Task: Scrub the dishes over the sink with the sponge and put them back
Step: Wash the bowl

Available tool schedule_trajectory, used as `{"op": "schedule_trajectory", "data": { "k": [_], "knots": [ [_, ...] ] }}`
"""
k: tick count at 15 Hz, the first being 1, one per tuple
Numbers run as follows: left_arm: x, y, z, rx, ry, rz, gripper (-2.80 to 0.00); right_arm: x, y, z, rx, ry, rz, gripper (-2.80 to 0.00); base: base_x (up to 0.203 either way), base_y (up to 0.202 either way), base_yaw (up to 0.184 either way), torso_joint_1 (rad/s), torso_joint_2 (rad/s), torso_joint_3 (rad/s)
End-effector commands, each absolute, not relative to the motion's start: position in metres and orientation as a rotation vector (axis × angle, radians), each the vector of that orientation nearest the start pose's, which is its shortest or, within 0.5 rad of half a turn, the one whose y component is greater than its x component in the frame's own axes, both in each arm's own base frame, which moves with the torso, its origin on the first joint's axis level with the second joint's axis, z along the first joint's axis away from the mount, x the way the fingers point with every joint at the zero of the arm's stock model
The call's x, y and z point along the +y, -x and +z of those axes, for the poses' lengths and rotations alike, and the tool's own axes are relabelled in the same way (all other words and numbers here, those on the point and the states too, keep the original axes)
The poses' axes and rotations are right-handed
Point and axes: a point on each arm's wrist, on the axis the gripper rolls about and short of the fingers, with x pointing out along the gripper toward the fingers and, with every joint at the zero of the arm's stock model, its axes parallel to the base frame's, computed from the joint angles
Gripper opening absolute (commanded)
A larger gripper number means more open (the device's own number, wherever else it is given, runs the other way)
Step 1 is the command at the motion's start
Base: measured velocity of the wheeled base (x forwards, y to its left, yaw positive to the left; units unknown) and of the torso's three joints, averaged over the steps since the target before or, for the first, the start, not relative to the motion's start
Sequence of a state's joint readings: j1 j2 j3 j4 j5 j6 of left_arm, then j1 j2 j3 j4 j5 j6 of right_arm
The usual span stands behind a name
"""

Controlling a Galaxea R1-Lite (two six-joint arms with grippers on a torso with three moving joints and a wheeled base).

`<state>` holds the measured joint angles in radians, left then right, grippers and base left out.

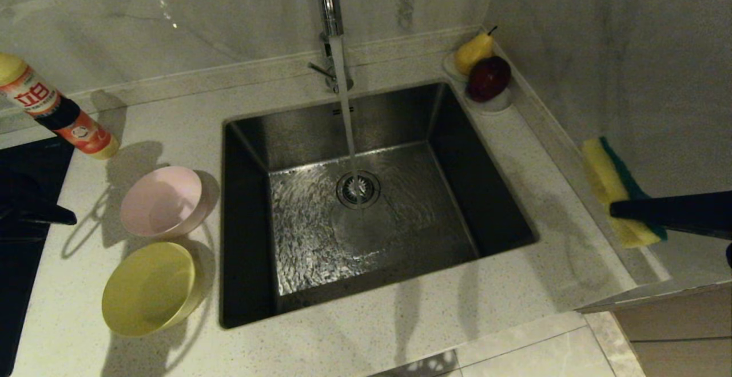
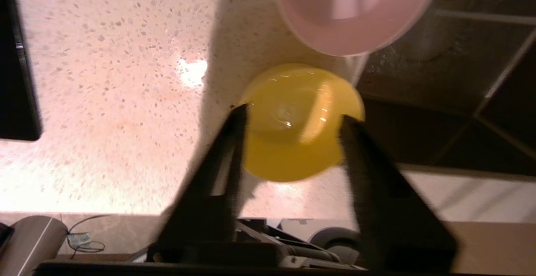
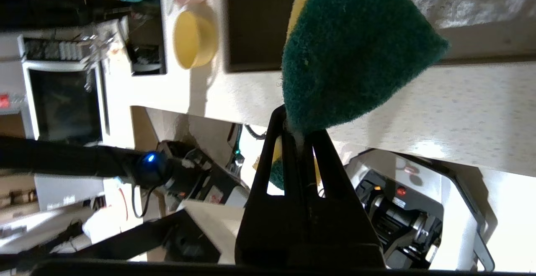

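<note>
The right claw (image 3: 298, 131) is hovering at the right of the sink (image 1: 297, 137), above the speckled surface (image 1: 514, 154), with its fingers pressed together on the sponge (image 1: 620, 197). The sponge is standing out beyond the fingertips, yellow foam on one face and dark green scouring layer on the other.

The left claw (image 2: 293, 114) is sitting at the left edge of the head view, above the surface and clear of the bowls. Its two fingers (image 2: 228, 142) are standing partly apart with nothing gripped between them; the left wrist view is showing the yellow bowl (image 1: 150, 288) beyond the gap.

The yellow bowl is resting on the surface just left of the sink's near corner. The pale pink bowl (image 1: 163, 201) is resting just behind it, also beside the sink's left rim. Both bowls are standing upright, with their openings facing up.

Water is running from the faucet (image 1: 329, 16) onto the drain strainer (image 1: 358, 189). A detergent bottle (image 1: 54, 111) is standing at the far left. A yellow pear (image 1: 473, 52) and a dark red apple (image 1: 489, 78) are sitting on a white dish (image 1: 496, 104) at the far right corner of the sink.
</note>
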<state>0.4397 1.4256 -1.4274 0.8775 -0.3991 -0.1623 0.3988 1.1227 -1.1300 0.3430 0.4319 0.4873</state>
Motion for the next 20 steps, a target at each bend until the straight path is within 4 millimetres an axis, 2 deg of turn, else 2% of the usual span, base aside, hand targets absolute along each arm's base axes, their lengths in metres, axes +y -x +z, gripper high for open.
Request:
{"op": "schedule_trajectory", "data": {
  "k": [1,3,5,12,16,20],
  "knots": [
    [0.082,-0.195,0.266,0.819,0.514,0.108,0.0,0.065,-0.136,0.31,0.572,-0.466,0.698,-2.8,0.0,0.0,0.0,0.0,0.0,0.0],
    [0.089,-0.211,0.249,0.734,0.453,0.128,0.0,0.067,-0.141,0.309,0.581,-0.469,0.692,-2.8,0.0,0.0,0.0,0.0,0.0,0.0],
    [0.09,-0.228,0.235,0.73,0.413,0.168,0.0,0.067,-0.143,0.309,0.583,-0.469,0.69,-2.8,0.0,0.0,0.0,0.0,0.0,0.0],
    [0.076,-0.237,0.226,0.766,0.432,0.132,0.0,0.065,-0.141,0.308,0.58,-0.471,0.683,-2.8,0.0,0.0,0.0,0.0,0.0,0.0],
    [0.078,-0.243,0.223,0.777,0.464,0.155,0.0,0.065,-0.142,0.307,0.585,-0.472,0.686,-2.8,0.0,0.0,0.0,0.0,0.0,0.0],
    [0.084,-0.26,0.214,0.733,0.484,0.237,0.0,0.066,-0.144,0.307,0.591,-0.471,0.688,-2.8,0.0,0.0,0.0,0.0,0.0,0.0]
  ]
}}
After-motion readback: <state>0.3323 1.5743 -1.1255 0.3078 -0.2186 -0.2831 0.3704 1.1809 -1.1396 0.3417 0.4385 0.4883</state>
